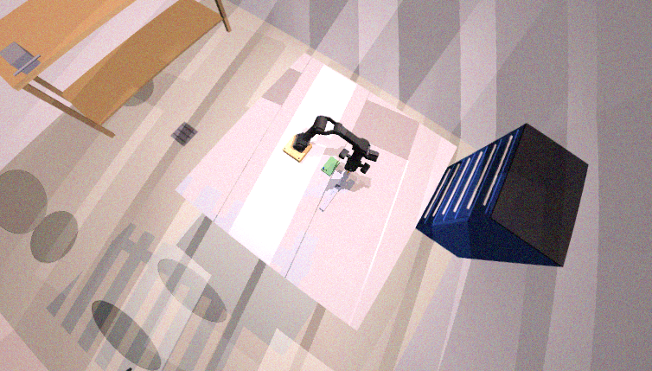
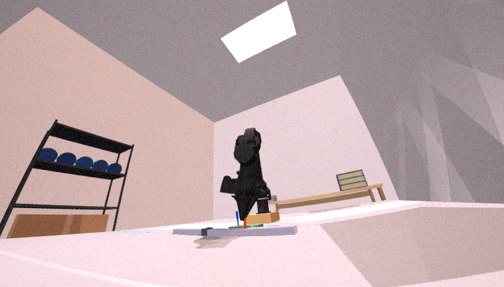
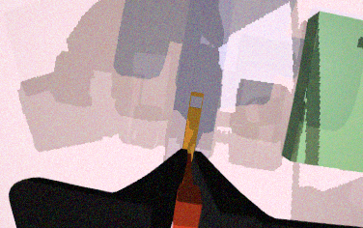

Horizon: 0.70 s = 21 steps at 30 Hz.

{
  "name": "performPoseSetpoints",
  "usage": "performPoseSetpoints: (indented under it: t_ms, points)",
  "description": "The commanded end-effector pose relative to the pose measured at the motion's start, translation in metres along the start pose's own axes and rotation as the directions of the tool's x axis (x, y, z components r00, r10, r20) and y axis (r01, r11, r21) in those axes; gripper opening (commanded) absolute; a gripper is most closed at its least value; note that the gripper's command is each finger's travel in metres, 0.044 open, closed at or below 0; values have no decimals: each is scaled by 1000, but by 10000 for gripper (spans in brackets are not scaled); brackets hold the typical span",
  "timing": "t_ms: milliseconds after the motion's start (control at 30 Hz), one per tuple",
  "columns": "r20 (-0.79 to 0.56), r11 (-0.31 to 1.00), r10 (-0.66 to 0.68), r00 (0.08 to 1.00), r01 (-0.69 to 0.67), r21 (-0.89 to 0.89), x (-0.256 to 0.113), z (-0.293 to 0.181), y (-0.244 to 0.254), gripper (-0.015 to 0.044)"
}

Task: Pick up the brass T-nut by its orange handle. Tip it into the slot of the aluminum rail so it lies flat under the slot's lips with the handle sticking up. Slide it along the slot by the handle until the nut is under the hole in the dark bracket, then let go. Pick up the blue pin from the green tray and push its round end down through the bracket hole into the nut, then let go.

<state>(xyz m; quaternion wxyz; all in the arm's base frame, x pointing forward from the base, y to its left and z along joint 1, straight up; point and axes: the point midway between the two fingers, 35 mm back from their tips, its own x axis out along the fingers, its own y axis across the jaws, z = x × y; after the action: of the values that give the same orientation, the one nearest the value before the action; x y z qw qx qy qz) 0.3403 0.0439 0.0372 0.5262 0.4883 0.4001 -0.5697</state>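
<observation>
"What is on the worktop (image 1: pixel 336 251) (image 2: pixel 148 254)?"

"From my remote seat: a pale pink, four-cornered surface. My matte black, jointed arm stands on a flat, tan block (image 1: pixel 289 151) (image 2: pixel 273 216), nearer the edge facing away from the blue drawer cabinet (image 1: pixel 533 194) than the edge facing it."

"And the gripper (image 1: pixel 347 170) (image 2: pixel 242 219) (image 3: pixel 191 153)?"

"Closed on the smooth orange-red handle (image 2: pixel 244 223) (image 3: pixel 187 213), its tapered black fingers pinching it. Beyond them, my wrist view shows the brass-coloured nut (image 3: pixel 193 123) as a narrow strip ending in a small square outline. From outside, the handle looks upright against the rail. I cannot tell whether the nut is in the slot."

"Where are the rail and tray?"

"The long, straight, pale grey rail (image 1: pixel 330 197) (image 2: pixel 253 230) lies well inside the worktop's edges, one end pointing towards the edge opposite the wall side. A dark, blocky bracket (image 1: pixel 337 185) (image 2: pixel 206 231) straddles it. The flat green tray (image 1: pixel 330 165) (image 2: pixel 258 225) (image 3: pixel 333 63) sits between block and rail, with the slim blue pin (image 1: pixel 324 169) (image 2: pixel 237 218) upright there."
</observation>
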Motion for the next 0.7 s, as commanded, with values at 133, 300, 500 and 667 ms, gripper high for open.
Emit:
performPoseSetpoints:
  t_ms: [133, 300, 500, 667]
  points:
    - [4, 1000, 4, 1000, -4, 0, 2, 14, 0, -150]
    - [5, 1000, 4, 1000, -4, 0, 3, 22, 0, -150]
    - [6, 1000, 4, 1000, -4, 0, 6, 31, 0, -150]
    - [6, 1000, 4, 1000, -4, 0, 7, 39, 0, -150]
